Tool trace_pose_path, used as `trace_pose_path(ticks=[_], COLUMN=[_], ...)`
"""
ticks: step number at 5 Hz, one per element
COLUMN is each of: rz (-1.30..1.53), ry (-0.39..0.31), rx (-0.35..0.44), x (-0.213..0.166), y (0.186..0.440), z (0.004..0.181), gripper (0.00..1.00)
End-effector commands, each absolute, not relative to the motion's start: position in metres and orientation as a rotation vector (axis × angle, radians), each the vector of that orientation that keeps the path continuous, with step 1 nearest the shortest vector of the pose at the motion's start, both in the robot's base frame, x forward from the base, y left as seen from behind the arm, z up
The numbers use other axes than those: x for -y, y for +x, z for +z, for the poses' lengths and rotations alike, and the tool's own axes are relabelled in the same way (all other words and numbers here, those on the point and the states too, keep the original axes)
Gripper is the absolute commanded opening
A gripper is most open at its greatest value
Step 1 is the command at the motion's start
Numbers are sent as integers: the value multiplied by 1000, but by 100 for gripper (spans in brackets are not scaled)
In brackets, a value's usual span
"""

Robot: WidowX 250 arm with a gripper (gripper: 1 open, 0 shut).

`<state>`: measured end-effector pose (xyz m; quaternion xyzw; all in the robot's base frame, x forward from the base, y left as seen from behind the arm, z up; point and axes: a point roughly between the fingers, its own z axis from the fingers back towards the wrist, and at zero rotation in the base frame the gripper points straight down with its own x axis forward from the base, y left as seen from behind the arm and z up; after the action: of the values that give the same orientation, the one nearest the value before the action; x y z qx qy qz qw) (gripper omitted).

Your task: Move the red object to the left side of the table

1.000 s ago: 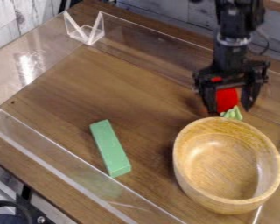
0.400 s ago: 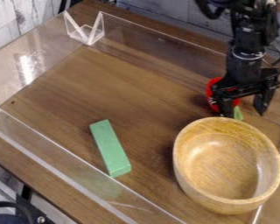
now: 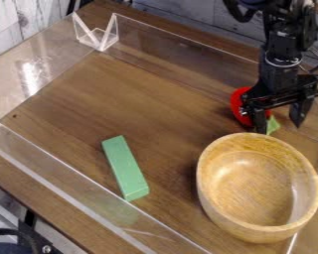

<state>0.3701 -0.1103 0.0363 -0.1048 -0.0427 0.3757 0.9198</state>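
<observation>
The red object (image 3: 242, 105) is a small strawberry-like toy lying on the table (image 3: 135, 99) at the right, just beyond the wooden bowl. Only its left edge and a bit of green leaf (image 3: 270, 126) show past the gripper. My gripper (image 3: 269, 114) points almost straight down over it, open, with the left dark finger in front of the toy and the right one well to the right of it. I cannot tell whether the fingers touch it.
A large wooden bowl (image 3: 258, 187) stands at the front right, right next to the gripper. A green rectangular block (image 3: 123, 167) lies near the front wall. Low clear acrylic walls (image 3: 49, 186) edge the table, with a clear corner piece (image 3: 95, 32) at the back left.
The gripper has shifted right at about the same height, and the red toy now shows on its left. The jaws have stayed open. Bowl and green block have not moved.
</observation>
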Motion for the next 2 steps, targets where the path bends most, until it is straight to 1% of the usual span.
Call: trace_pose_path(ticks=[1,2], rz=[754,768], ry=[-255,-259], rx=[165,184], x=[115,102], y=[373,373], z=[57,48], gripper=[100,100])
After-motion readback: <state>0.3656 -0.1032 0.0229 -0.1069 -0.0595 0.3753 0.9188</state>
